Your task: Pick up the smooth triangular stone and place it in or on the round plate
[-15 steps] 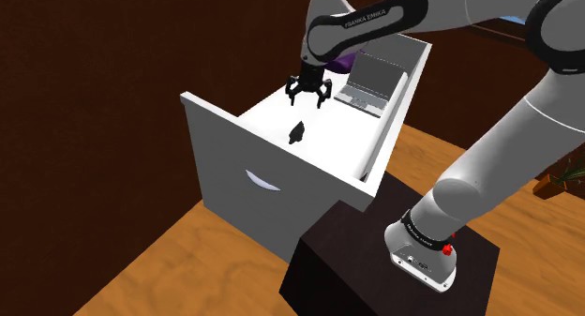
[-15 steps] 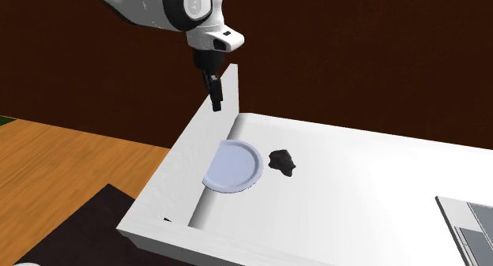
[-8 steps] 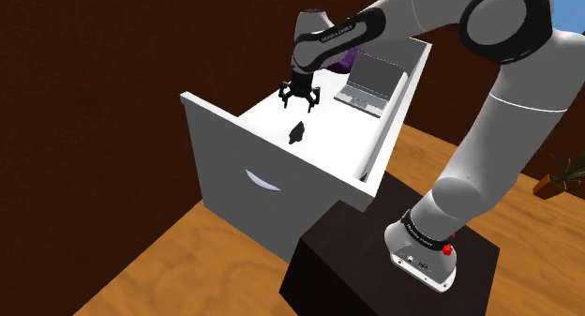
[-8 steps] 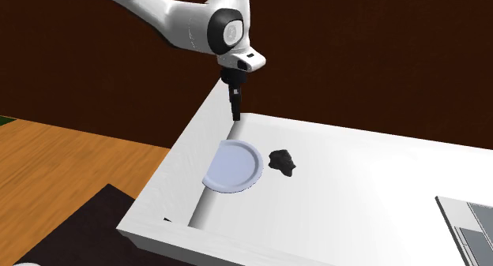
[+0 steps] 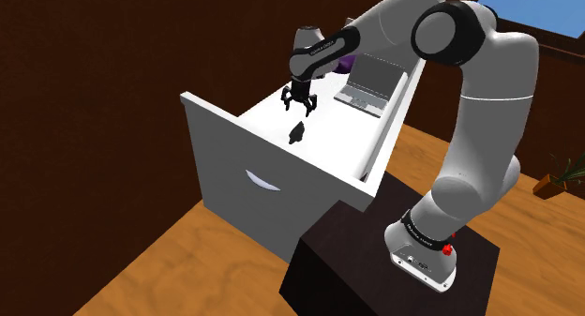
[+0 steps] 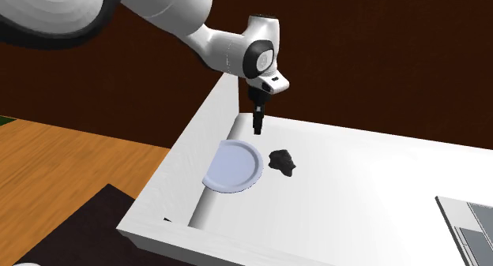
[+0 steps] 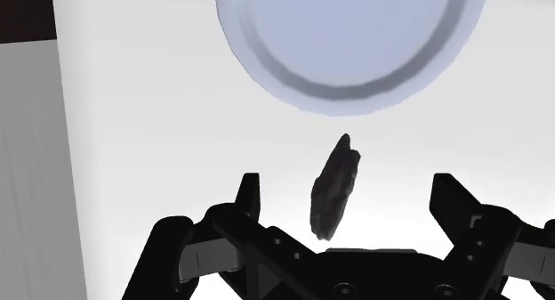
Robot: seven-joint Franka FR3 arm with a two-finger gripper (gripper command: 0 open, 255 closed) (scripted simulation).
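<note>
So the gripper (image 7: 345,190) is wide open, its two black fingers (image 7: 250,193) spread well apart and gripping nothing. It's pointing straight down over the white surface (image 6: 355,193). The stone (image 7: 335,187), a dark, rough-edged little chunk, sits in the gap between the fingers in the wrist view, but it's lying down on the surface and neither finger touches it. In the second exterior view the gripper (image 6: 257,124) hangs a bit above the stone (image 6: 283,162), slightly toward that view's left. The shoulder view says much the same, with the gripper (image 5: 300,100) up in the air and the stone (image 5: 297,131) on the white top under it. Just past the stone is the round plate (image 7: 293,80), pale bluish white with a raised rim. It's close to the stone but not touching it, and one side of the plate (image 6: 233,166) is cut off by the low side wall (image 6: 178,166). Further along the same surface there's an open grey laptop (image 5: 366,84), well apart from the stone. The arm's dark stand (image 5: 356,267) sits on a wooden floor (image 5: 187,267).
</note>
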